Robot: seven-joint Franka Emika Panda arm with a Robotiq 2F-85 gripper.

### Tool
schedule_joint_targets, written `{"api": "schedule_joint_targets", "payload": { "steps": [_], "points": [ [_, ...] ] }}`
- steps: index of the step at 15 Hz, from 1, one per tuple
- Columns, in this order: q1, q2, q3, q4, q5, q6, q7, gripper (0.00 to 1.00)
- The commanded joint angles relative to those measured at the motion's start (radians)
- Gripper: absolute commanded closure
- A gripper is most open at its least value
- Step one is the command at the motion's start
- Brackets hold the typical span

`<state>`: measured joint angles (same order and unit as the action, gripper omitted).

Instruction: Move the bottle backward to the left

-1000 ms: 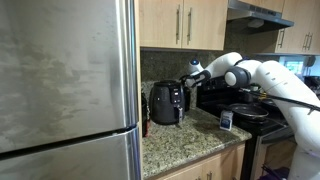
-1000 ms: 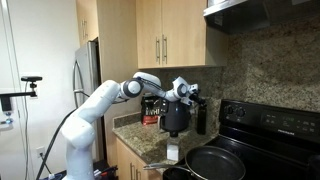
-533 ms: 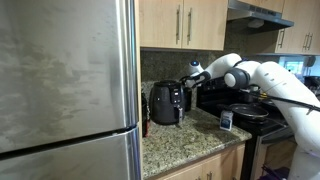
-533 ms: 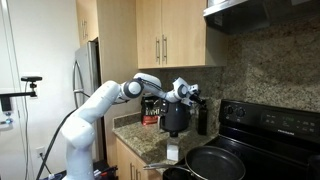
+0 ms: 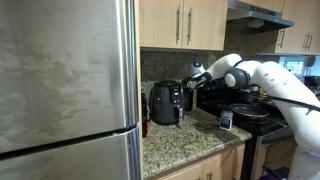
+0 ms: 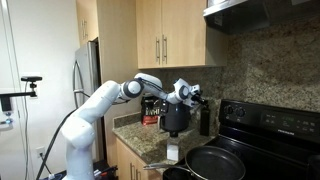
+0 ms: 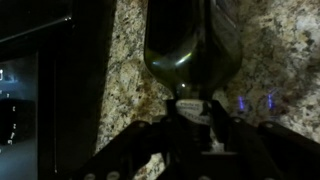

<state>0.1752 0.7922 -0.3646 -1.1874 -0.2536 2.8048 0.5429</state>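
gripper [image 7: 195,110] enters the wrist view from the bottom edge. its two dark fingers close in on the cap of the bottle [image 7: 190,45] from either side, so it reads as clamped on the cap, though the picture is dim. the bottle's dark body fills the upper middle of this view, seen from above. speckled granite counter [image 7: 275,60] lies beneath it and the black stove [image 7: 30,100] runs down the left edge.

in an exterior view the bottle [image 6: 204,119] stands upright on the counter, just beside the black air fryer [image 6: 174,120] on the stove side. the gripper [image 6: 193,94] sits at its top, and a dark pan [image 6: 215,162] lies in the foreground.

in an exterior view the gripper [image 5: 196,72] hangs above and behind the air fryer [image 5: 167,102]. here the bottle can be picked out from the dark shapes beside the fryer. a small white-and-blue object [image 5: 226,119] stands near the counter's edge, well apart from the gripper.
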Motion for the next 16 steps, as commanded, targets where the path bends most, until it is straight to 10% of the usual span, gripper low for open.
{"api": "schedule_joint_targets", "payload": {
  "steps": [1,11,12,16],
  "points": [
    [-0.023,-0.126,0.053,-0.149,0.043,0.002,-0.086,0.88],
    [-0.052,-0.455,0.133,-0.558,0.083,-0.022,-0.233,0.88],
    [-0.031,-0.467,0.103,-0.585,0.054,-0.023,-0.197,0.38],
    [-0.023,-0.454,0.082,-0.613,0.007,0.014,-0.163,0.17]
  ]
}}
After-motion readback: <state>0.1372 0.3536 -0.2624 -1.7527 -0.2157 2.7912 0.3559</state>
